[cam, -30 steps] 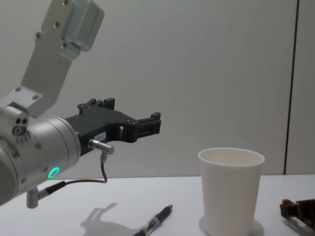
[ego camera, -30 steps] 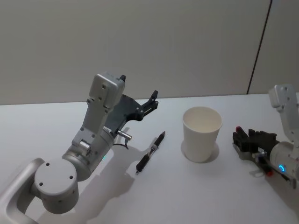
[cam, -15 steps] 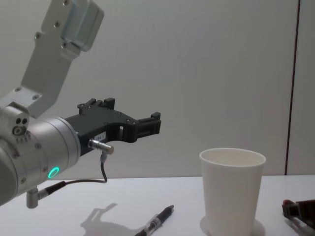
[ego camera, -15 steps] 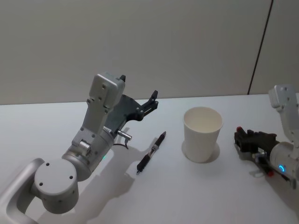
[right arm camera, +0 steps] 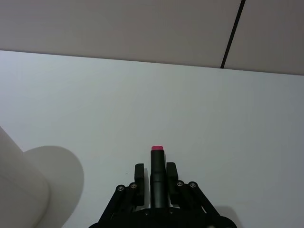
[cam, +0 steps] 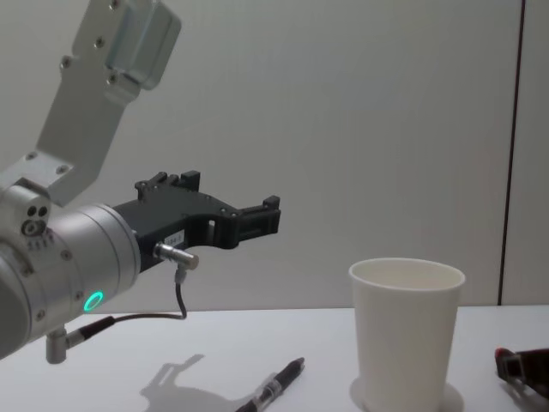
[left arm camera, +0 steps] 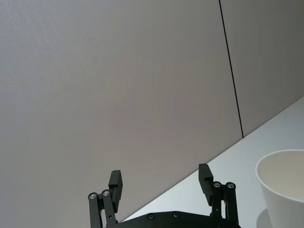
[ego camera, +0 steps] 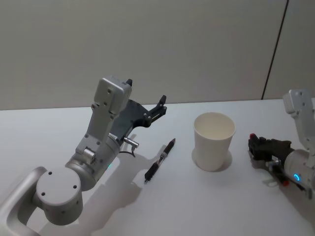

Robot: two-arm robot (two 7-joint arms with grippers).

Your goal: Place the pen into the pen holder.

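- The right gripper [right arm camera: 155, 169] sits low at the right edge of the head view, near the pen holder [ego camera: 213, 141]. Its jaws are closing on a red-tipped black rod [right arm camera: 157, 154] (possibly another pen; I cannot tell).
- The pen [ego camera: 160, 161] lies flat on the table [ego camera: 221, 206] at centre frame, slanting up to the right, with nothing touching it and a clear gap to the cup.
- The pen holder stands upright right of centre, and what shows of its inside is empty.
- The left gripper [left arm camera: 160, 183] hangs in the air up and left of the pen, jaws wide apart, aimed towards the wall [ego camera: 197, 44].
- As I judge it, the step in hand is the right gripper closing on the rod, and no grasp of the lying pen has been made.
- The next move calls for the right gripper to finish closing on the rod. Then it must lift the rod and stand it over the rim.
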